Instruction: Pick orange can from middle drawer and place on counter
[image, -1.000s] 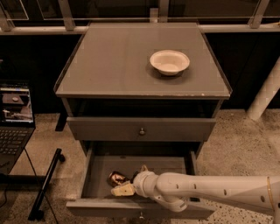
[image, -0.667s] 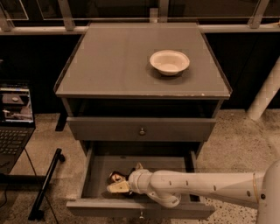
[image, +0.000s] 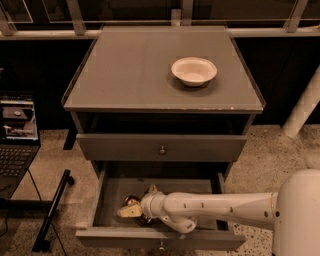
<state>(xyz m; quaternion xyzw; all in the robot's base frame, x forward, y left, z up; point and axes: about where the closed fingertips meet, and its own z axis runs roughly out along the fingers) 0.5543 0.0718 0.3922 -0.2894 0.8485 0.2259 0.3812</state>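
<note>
We start with the grey cabinet (image: 79, 124), which fills the middle of the view, and we place everything else against it. The counter (image: 130, 75) is the cabinet's flat top, wide and mostly bare. The robot's white arm (image: 225, 210) reaches in from the cabinet's lower right side and crosses low in front of it. The middle drawer (image: 112, 197) stands pulled out at the bottom of the cabinet, with its floor open to us and its front panel nearest the camera. Above it in the cabinet, another drawer front (image: 120, 147) sits closed, with a small round knob (image: 162, 149) at its centre. An open laptop (image: 15, 135) sits on a stand to the cabinet's left as we see it, and a pale pillar (image: 302, 107) leans to its right. A white bowl (image: 194, 71) rests upright on the cabinet's top, toward the rear right. The gripper (image: 138, 201) is down inside the cabinet's open drawer, toward the left front of the floor. The orange can (image: 131, 202) lies there too, right at the gripper. The gripper is open and has not closed on the can.
</note>
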